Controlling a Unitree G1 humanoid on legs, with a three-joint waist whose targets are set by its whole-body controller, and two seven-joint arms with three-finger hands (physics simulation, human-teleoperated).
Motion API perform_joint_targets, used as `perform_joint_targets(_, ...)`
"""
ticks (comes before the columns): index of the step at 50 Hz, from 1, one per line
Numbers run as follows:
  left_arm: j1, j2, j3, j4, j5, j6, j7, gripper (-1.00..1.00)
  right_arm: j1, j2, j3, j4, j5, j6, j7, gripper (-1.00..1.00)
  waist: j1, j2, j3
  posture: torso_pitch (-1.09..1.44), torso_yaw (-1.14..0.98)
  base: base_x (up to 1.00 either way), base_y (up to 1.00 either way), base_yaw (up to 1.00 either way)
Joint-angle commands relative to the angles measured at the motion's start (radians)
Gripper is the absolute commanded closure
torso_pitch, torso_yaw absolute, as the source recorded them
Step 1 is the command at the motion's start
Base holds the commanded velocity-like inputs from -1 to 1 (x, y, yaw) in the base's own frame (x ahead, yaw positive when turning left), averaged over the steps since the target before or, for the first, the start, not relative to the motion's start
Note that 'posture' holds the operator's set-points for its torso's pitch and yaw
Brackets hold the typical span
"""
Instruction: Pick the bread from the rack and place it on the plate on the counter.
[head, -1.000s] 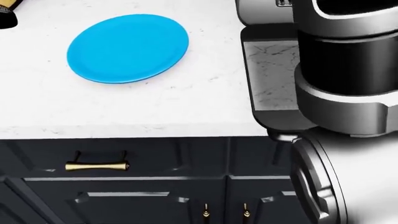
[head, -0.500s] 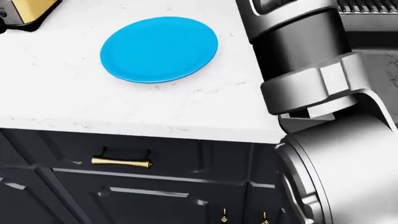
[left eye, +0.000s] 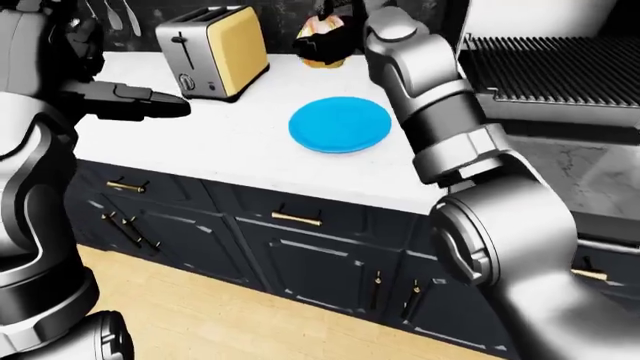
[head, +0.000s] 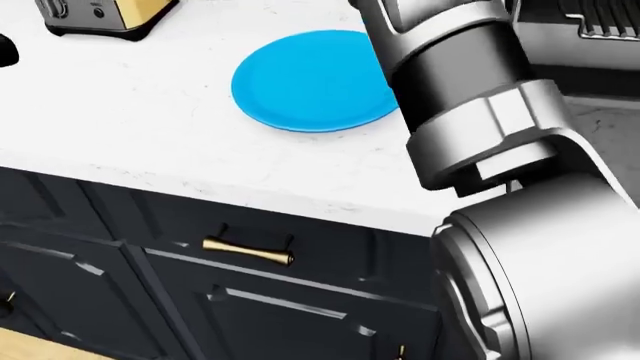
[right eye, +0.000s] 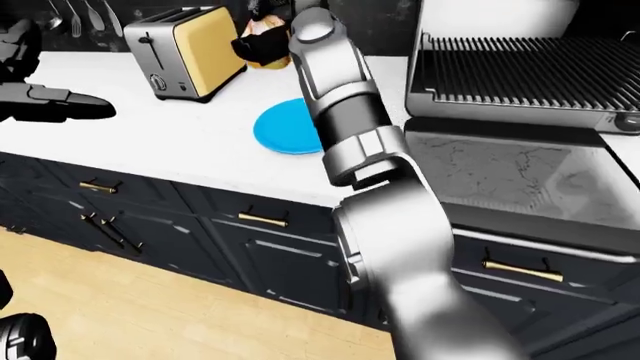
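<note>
The blue plate (left eye: 340, 126) lies on the white counter (left eye: 230, 142), right of the toaster. My right arm reaches up the middle of the left-eye view. Its hand (left eye: 322, 45) hovers above and beyond the plate's upper-left edge, dark fingers shut on the yellowish bread (left eye: 321, 26). In the right-eye view the same hand (right eye: 260, 46) holds the bread (right eye: 268, 26), and the forearm hides the plate's right part. My left hand (left eye: 150, 105) stretches flat and open over the counter at the left, holding nothing. The head view shows the plate (head: 305, 79) partly under the right forearm.
A silver and yellow toaster (left eye: 212, 49) stands at the counter's top left. The ridged rack (left eye: 555, 67) sits at the upper right, above a lower marble surface (right eye: 500, 176). Dark cabinets with brass handles (head: 248, 251) run below the counter; wooden floor (left eye: 220, 319) lies beneath.
The head view has shifted: plate and counter slid rightward in the picture and the toaster came in at the top left. My right forearm now crosses over the plate's right edge.
</note>
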Motion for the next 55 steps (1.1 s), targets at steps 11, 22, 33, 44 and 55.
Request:
perform_joint_targets(11,-0.045,0.021,0.016,-0.018,0.022,-0.021,-0.005,-1.0,0.005,-0.03,-0.006,0.033,0.026,-0.098,-0.048,1.0,0.03,0.004,-0.029,0.0,0.41,0.0,0.0,0.0)
perform_joint_targets(22,-0.041,0.012,0.015,-0.013,0.036,-0.03,-0.012,-1.0,0.052,-0.04,-0.017,0.097,0.03,-0.161,-0.101,1.0,0.045,-0.002,-0.039,0.0,0.41,0.0,0.0,0.0)
perform_joint_targets(33,-0.03,0.013,0.025,-0.027,0.034,-0.02,-0.013,-1.0,0.077,-0.043,-0.031,0.178,0.016,-0.223,-0.158,1.0,0.056,-0.006,-0.042,0.0,0.41,0.0,0.0,0.0)
perform_joint_targets(44,-0.029,0.015,0.023,-0.023,0.036,-0.023,-0.014,-1.0,0.104,-0.042,-0.027,0.208,-0.032,-0.272,-0.218,1.0,0.064,-0.008,-0.046,0.0,0.41,0.0,0.0,0.0)
perform_joint_targets(55,-0.029,0.017,0.025,-0.025,0.04,-0.021,-0.017,-1.0,0.128,-0.036,-0.012,0.221,-0.114,-0.281,-0.261,1.0,0.07,-0.01,-0.048,0.0,0.41,0.0,0.0,0.0)
